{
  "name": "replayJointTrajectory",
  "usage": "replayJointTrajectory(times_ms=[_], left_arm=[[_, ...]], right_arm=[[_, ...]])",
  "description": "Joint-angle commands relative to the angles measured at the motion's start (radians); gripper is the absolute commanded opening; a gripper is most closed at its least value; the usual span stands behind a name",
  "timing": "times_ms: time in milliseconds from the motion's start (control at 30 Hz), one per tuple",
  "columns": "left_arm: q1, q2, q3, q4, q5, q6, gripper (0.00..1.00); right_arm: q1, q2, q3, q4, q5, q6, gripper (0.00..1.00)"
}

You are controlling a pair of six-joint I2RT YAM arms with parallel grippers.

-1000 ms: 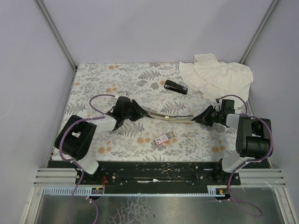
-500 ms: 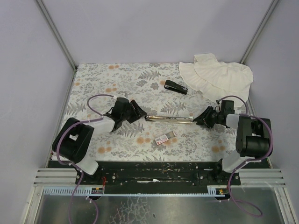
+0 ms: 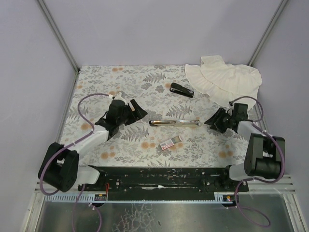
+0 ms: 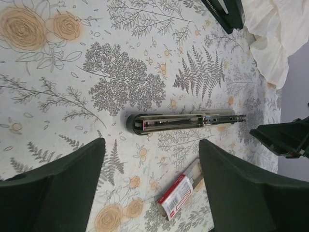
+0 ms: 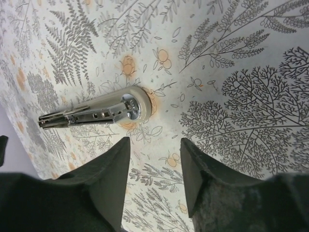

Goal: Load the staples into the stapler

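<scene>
Stapler: one long chrome stapler (image 3: pixel 174 123), mirror-bright metal with a rounded end. It lies straight and flat on the table (image 3: pixel 96 87) between the two arms, touched by neither.
Staple box: one tiny white card box with a red label (image 3: pixel 171 143), lying just on the near side of the stapler. Its tray is slid partway out of the sleeve. From here I cannot tell whether any strips are in it.
Left pincer: the left pincer (image 4: pixel 150 141) has its dark, matte jaws spread wide and nothing between them. It sits off the stapler's rounded end.
Right pincer: the right pincer (image 5: pixel 155 140) is parted too and empty, just short of the stapler's other end.
Other things: one small black stapler-shaped piece (image 3: pixel 181 90) lies farther back. One crumpled white cloth (image 3: pixel 227 79) is in the far right corner.
Table cover: printed with grey ferns and orange blossoms.
Change: a second ago both pincers held the stapler by its ends, and it bowed between them. Now it is let go and lies straight, and both arms have backed away. The box has not moved.
</scene>
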Motion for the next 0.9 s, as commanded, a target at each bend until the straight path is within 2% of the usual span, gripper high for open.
replayJointTrajectory(times_ms=[0,67,133,200,300,400,567,867], left_arm=[[0.02,-0.104,0.056,-0.156,0.003,0.11,0.82],[0.035,-0.136,0.129,-0.254,0.015,0.182,0.9],[0.061,-0.155,0.215,-0.349,0.023,0.27,0.93],[0.088,-0.163,0.305,-0.434,-0.002,0.35,0.96],[0.131,-0.18,0.369,-0.478,-0.082,0.438,1.0],[0.164,-0.201,0.35,-0.458,-0.166,0.489,1.0],[0.173,-0.224,0.275,-0.432,-0.282,0.518,1.0],[0.178,-0.212,0.268,-0.424,-0.309,0.52,1.0]], right_arm=[[0.004,-0.13,0.05,-0.038,-0.025,-0.127,0.64],[0.042,-0.163,0.069,-0.022,-0.025,-0.144,0.7],[0.149,-0.172,0.122,-0.042,0.088,-0.201,0.75],[0.267,-0.142,0.202,-0.081,0.197,-0.266,0.77],[0.322,-0.053,0.327,-0.082,0.21,-0.311,0.8],[0.367,0.059,0.476,-0.081,0.213,-0.383,0.84],[0.43,0.298,0.784,-0.181,0.245,-0.559,0.85],[0.466,0.731,1.348,-0.4,0.29,-0.769,0.85]])
